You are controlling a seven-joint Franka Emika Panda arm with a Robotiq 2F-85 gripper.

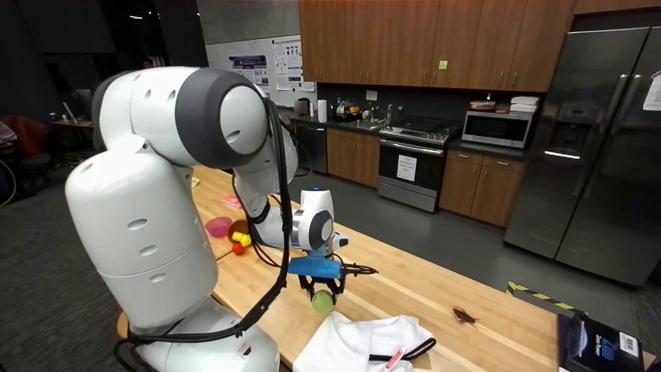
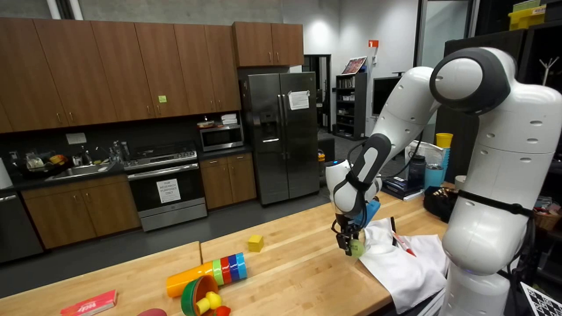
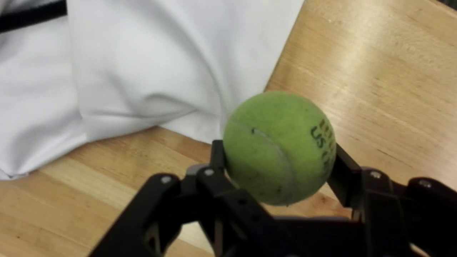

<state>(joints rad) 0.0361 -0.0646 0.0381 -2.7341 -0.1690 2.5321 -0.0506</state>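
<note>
Wrist view: a tennis ball [image 3: 280, 148] is being pinched by the end effector [image 3: 280, 164] beside the edge of a white cloth [image 3: 150, 71]; contact with the counter [image 3: 385, 92] is not being clearly shown. A holding step seems to be in hand; for the next move, a steady grip and clearance from the cloth are probably being called for. In an exterior view, a yellow block [image 2: 255, 243] is lying well apart.

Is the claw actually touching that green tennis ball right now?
Touching. The wrist view shows it: the claw is closed on the tennis ball, with its black fingers against opposite sides and no gap visible.
</note>
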